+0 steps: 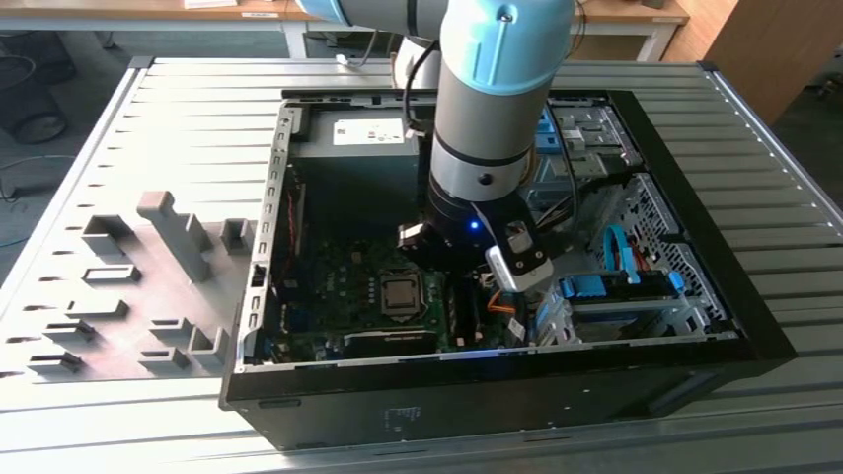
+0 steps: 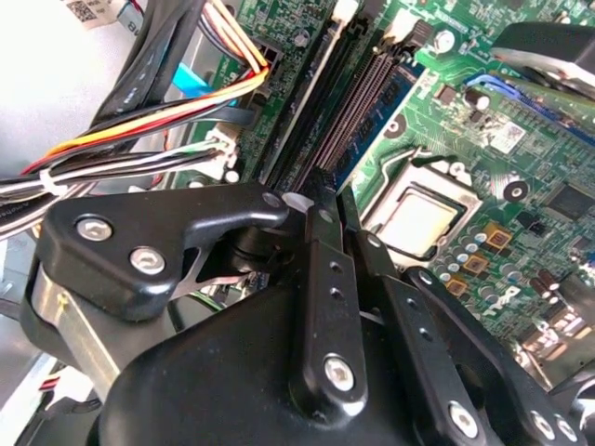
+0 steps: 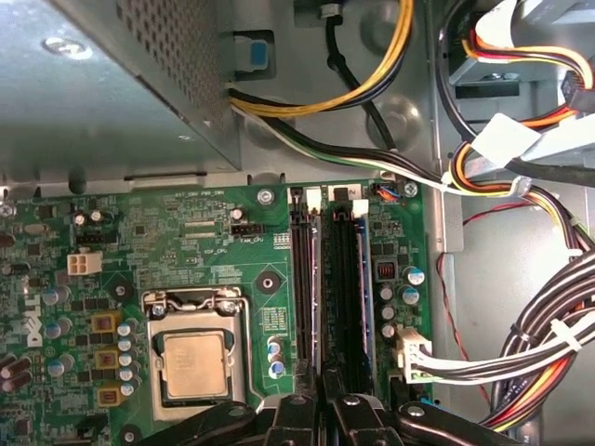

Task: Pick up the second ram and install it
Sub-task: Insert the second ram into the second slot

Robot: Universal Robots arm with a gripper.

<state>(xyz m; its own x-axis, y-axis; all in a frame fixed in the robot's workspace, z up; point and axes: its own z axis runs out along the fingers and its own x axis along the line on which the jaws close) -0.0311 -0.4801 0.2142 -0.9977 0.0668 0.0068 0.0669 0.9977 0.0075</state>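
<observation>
One table (image 1: 197, 118): ribbed metal, carrying grey fixture blocks (image 1: 172, 227) towards the exterior view's left and the machine I am working in.
Computer case (image 1: 527, 395): black, lying on its side with the panel off, board facing up.
Arm (image 1: 495, 99): reaches straight down into the case, wrist low over the board.
Motherboard (image 3: 186, 232): green, with the processor socket (image 3: 193, 362) beside the memory slots and bundled cables (image 3: 539, 353) on the slots' far side.
Gripper (image 3: 325, 400): fingers drawn almost together, pinching what I take to be the stick's thin top edge; it sits directly over the slot row in both wrist views (image 2: 339, 209).
Second ram (image 3: 340, 297): long, dark, seen edge-on, running out from between the fingers along a slot, just beside a neighbouring slot. I cannot tell whether it is seated.
Handling, as I judge it: light, stiff and brittle, with exposed contacts along the lower edge. It is best held by its flat faces near mid-length, kept square to the slot, with nothing touching the contacts.
</observation>
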